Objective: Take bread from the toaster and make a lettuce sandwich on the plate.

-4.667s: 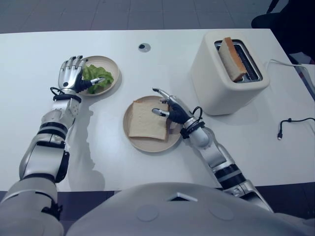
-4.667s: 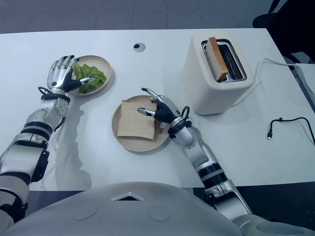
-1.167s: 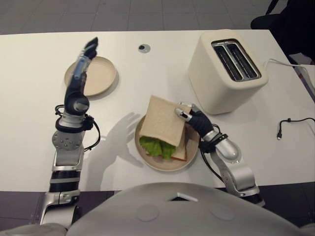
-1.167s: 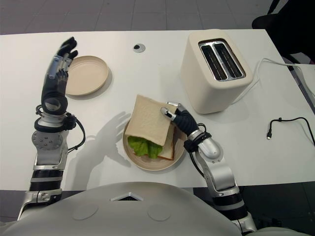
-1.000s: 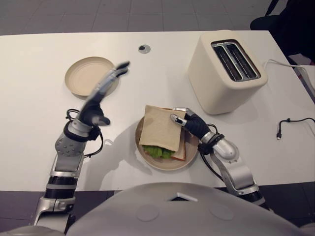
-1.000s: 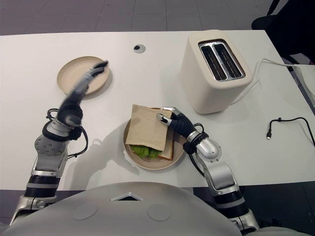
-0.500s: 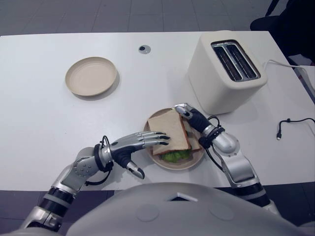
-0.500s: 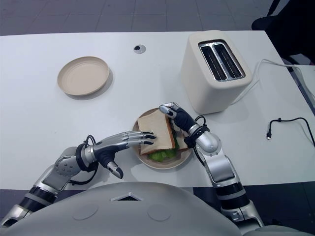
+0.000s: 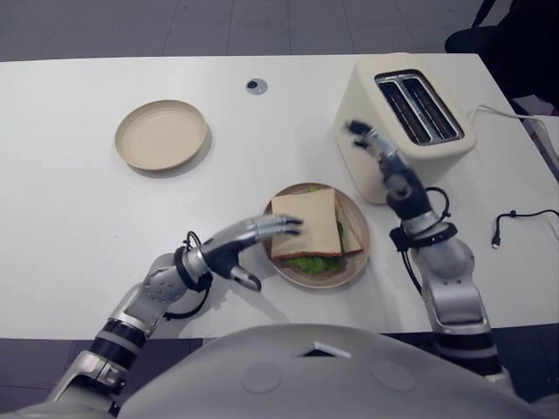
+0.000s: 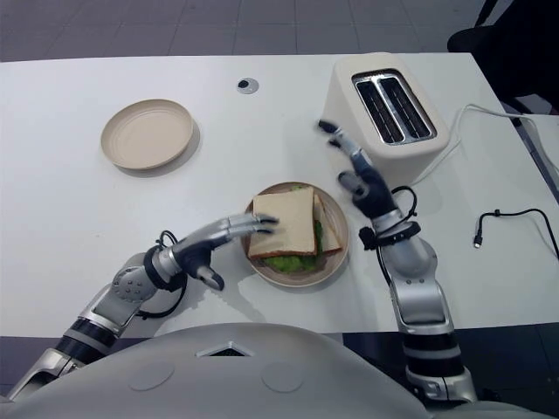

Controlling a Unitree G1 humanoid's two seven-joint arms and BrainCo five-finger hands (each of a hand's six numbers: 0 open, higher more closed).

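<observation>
Squarely on the plate the sandwich is laid flat (lettuce showing at its near edge), sides roughly parallel to the desk edges. Above its left edge is the outstretched, empty left hand; the right hand is raised, spread and empty, before the toaster.

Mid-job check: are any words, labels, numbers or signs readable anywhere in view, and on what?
None can be read.
The toaster shows plain white surfaces with no legible marking.
The plate under the sandwich, the empty plate and the table carry no print.
The round fitting in the table is too small to tell.
</observation>
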